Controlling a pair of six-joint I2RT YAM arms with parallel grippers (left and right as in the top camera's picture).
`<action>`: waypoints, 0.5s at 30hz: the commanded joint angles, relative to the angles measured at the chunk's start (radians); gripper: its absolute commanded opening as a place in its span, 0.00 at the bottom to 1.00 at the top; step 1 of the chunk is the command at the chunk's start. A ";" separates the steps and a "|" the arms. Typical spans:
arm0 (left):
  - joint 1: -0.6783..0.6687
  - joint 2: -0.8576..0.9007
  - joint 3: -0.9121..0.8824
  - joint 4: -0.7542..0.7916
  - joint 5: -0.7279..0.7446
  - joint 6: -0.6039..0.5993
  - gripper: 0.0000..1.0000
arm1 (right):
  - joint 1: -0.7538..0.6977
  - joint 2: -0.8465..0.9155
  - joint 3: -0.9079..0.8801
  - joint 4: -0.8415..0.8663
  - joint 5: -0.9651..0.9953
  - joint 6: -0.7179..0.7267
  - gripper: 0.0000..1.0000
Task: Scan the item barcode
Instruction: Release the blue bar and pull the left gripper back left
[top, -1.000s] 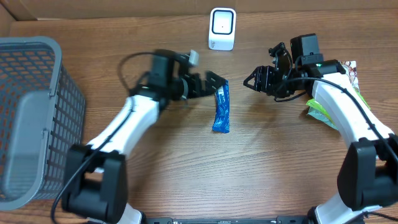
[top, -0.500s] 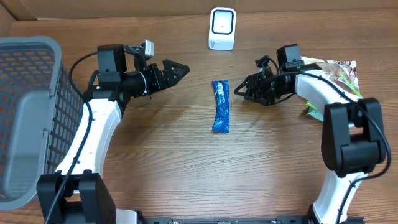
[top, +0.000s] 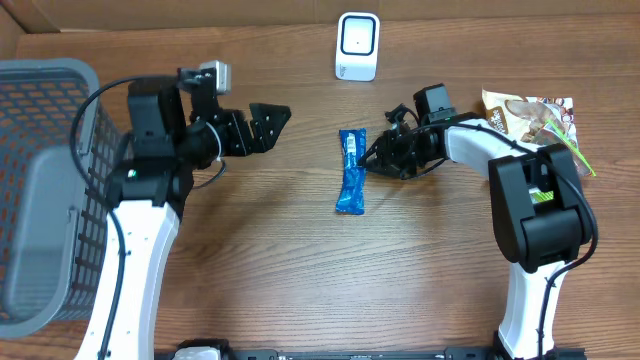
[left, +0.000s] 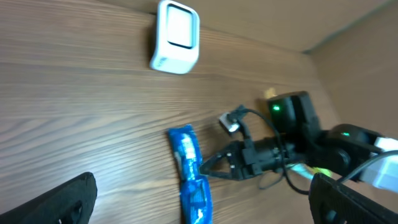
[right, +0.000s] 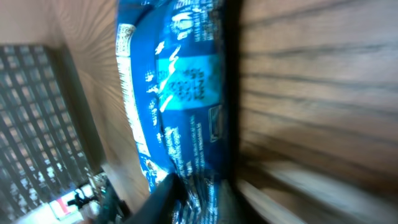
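Packet: blue snack wrapper (top: 351, 171) lying flat near the middle of the wooden table (top: 300, 270), at 6 o'clock from the white scanner (top: 357, 46).
Long axis: runs 12 to 6 o'clock, the lower end leaning slightly toward 7; no barcode can be made out.
Handling: looks light, soft and crinkly, with slick film likely to slide on the wood; best pinched at a crimped end or along a long edge.
Right pincer (top: 372, 160): reaches in from 3 o'clock, tips at the packet's upper right edge, jaws narrow; whether they grip the film cannot be told.
Left pincer (top: 268, 118): at 10 o'clock from the packet, well apart, jaws wide, holding nothing.
Surroundings: grey basket (top: 50, 180) at 9 o'clock.
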 joint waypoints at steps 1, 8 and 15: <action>-0.003 -0.039 0.012 -0.052 -0.180 0.041 1.00 | 0.024 0.003 0.000 0.001 0.072 0.070 0.04; -0.002 -0.033 0.012 -0.144 -0.222 0.041 1.00 | 0.024 -0.002 0.004 0.001 0.063 0.069 0.04; -0.002 -0.017 0.012 -0.147 -0.225 0.041 1.00 | 0.022 -0.079 0.008 -0.019 0.139 0.058 0.04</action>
